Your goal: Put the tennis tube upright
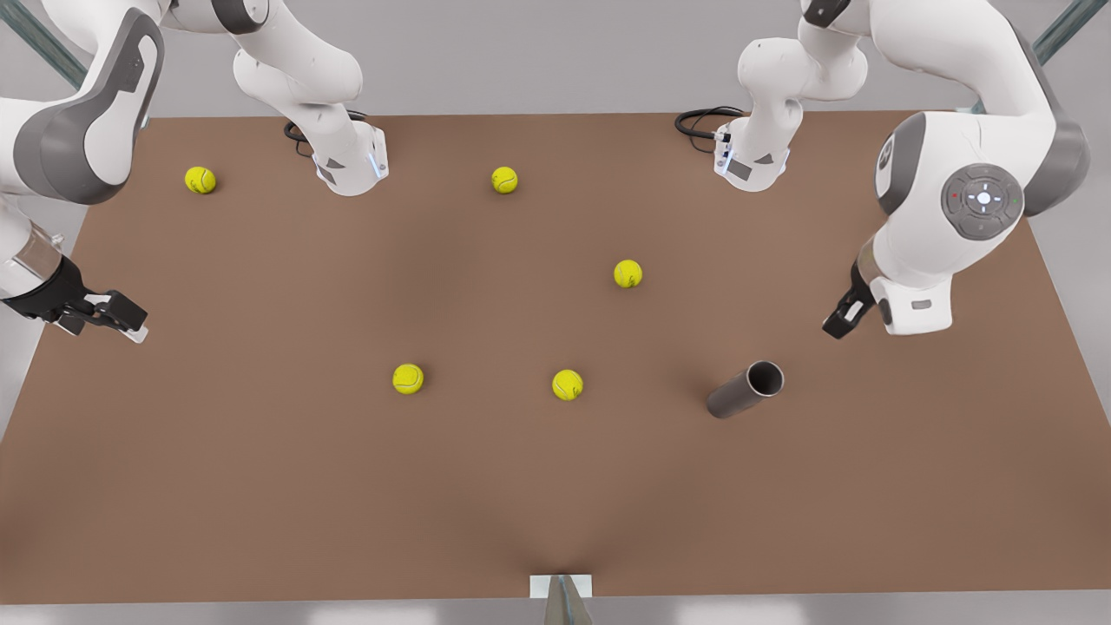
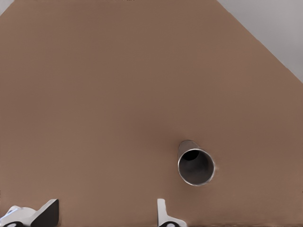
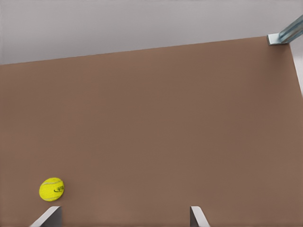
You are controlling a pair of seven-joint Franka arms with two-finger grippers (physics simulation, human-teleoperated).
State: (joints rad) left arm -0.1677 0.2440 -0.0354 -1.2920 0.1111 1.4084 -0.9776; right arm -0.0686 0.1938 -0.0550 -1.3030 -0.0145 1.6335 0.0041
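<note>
On the table (image 1: 260, 486): one tennis tube (image 1: 745, 391), five balls (image 1: 408, 378).

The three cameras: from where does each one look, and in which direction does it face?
Front view: high above the table, looking down; both arms show, with the left gripper and the right gripper.
Left wrist view: on the left arm, facing the tennis tube at its hollow end; fingertips apart.
Right wrist view: on the right arm, facing a tennis ball; fingertips apart.
Shared: the tube, standing upright, also appears in the front view.
</note>
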